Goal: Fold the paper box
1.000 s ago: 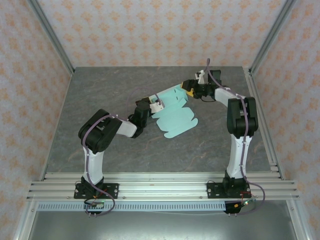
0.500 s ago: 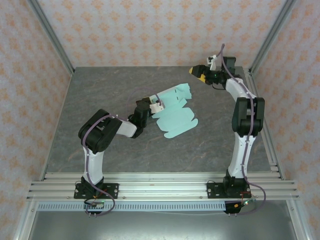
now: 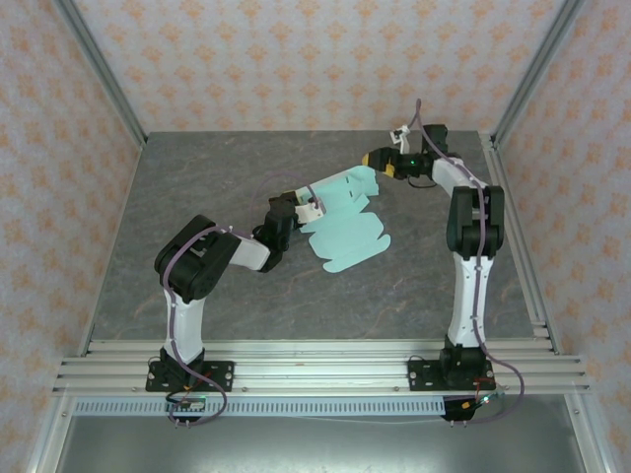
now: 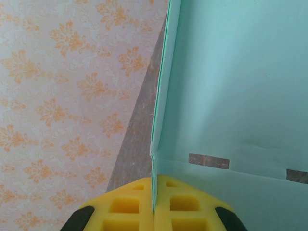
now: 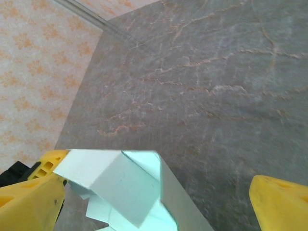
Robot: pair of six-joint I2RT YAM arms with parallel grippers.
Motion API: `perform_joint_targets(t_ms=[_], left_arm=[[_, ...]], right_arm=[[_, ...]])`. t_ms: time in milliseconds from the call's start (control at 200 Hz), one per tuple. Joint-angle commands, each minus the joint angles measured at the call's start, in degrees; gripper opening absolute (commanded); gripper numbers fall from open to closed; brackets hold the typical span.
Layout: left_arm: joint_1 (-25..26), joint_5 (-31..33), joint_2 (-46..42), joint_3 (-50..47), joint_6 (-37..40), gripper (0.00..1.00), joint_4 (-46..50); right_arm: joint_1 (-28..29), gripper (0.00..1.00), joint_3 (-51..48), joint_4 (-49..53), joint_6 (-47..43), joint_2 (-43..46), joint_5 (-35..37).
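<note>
Left gripper [image 4: 154, 209] pinches the raised panel edge of the paper box [image 3: 347, 239] lying mid-table; right gripper [image 3: 375, 160], jaws wide apart at the panel's far end, should straddle it squarely before closing.

The left arm [image 3: 192, 264] and the right arm [image 3: 471, 236] are showing the same build, pairing slim white tube sections with bulky matte-black joint housings. A thin grey-purple cable [image 3: 168, 296] is running along each arm in loose loops, from the base up toward the wrist. Each arm is rising from a flat black base plate [image 3: 187, 375] with small screws showing on it. The left gripper [image 3: 299, 200] and the right gripper [image 3: 375, 158] are carrying bright yellow fingers [image 5: 29, 202] edged in black. Seen close, the yellow pads [image 4: 120, 209] are showing a grid of square recesses. A small green light [image 3: 407, 161] is glowing at the right wrist
</note>
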State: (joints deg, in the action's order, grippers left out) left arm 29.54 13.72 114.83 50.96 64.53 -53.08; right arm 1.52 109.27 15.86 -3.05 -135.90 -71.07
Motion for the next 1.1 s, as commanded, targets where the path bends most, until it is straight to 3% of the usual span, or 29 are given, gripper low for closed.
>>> perform_joint_targets(t_ms=[0,275,681,1096], left_arm=[[0.6,-1.2,-0.1,1.3,-0.7,0.00,-0.2],[1.3,-1.5,-0.1,1.9,-0.5,0.00,0.6],[1.7,-0.6,0.7,2.0,-1.0,0.00,0.9],[2.1,0.6,0.8,2.0,-0.3,0.00,1.3]], right_arm=[[1.7,0.99,8.0,6.1,-1.0,-4.1,-3.2],[6.0,0.99,8.6,9.6,-2.9,-5.2,-1.4],[5.4,0.99,-16.1,-7.2,2.2,11.5,1.9],[5.0,0.99,-26.1,-12.8,4.2,18.4,7.1]])
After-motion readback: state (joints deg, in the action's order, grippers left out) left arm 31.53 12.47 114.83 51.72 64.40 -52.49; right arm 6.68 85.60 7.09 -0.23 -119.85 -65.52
